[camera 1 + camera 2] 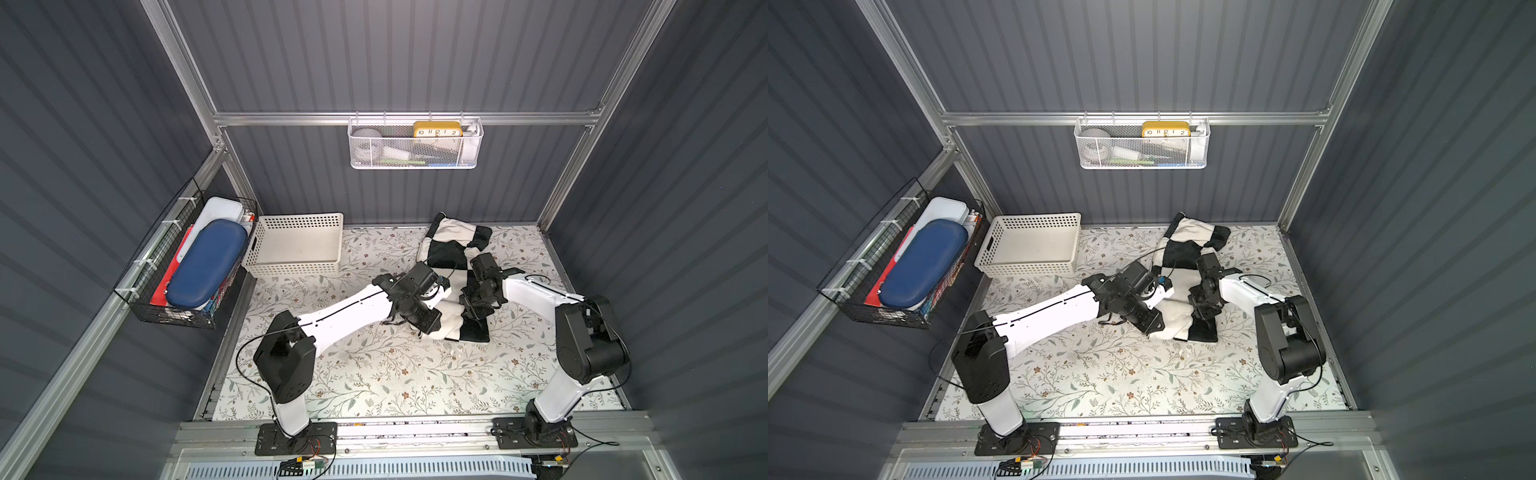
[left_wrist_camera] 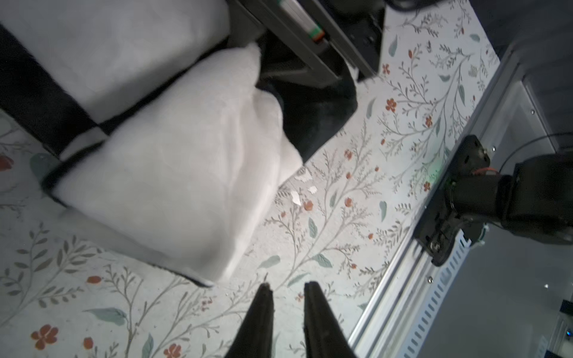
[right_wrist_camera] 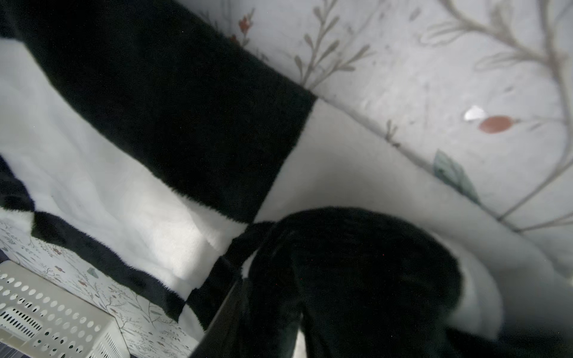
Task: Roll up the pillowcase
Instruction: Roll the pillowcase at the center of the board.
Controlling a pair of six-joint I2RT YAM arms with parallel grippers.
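Note:
The black and cream checkered pillowcase [image 1: 452,233] [image 1: 1188,236] lies as a long folded strip on the right half of the table, running from the back wall toward the front, and its near end is bunched into a thick fold [image 2: 173,173]. My left gripper [image 1: 424,329] [image 1: 1148,328] [image 2: 286,288] hovers by the fold's front left corner. It is open only a little, with bare table covering between its tips. My right gripper [image 1: 475,312] [image 1: 1202,312] bears down on the fold's right side and is part open at a black bulge of the cloth [image 3: 356,263]. Only one of its fingers [image 3: 221,316] shows.
A cream perforated basket [image 1: 291,270] [image 1: 1025,270] [image 3: 46,310] stands at the back left. A black wire basket with a blue case [image 1: 199,266] hangs on the left wall and a white mesh basket [image 1: 415,160] on the back wall. Small white scraps [image 2: 297,196] lie near the fold. An aluminium rail [image 1: 415,432] edges the front.

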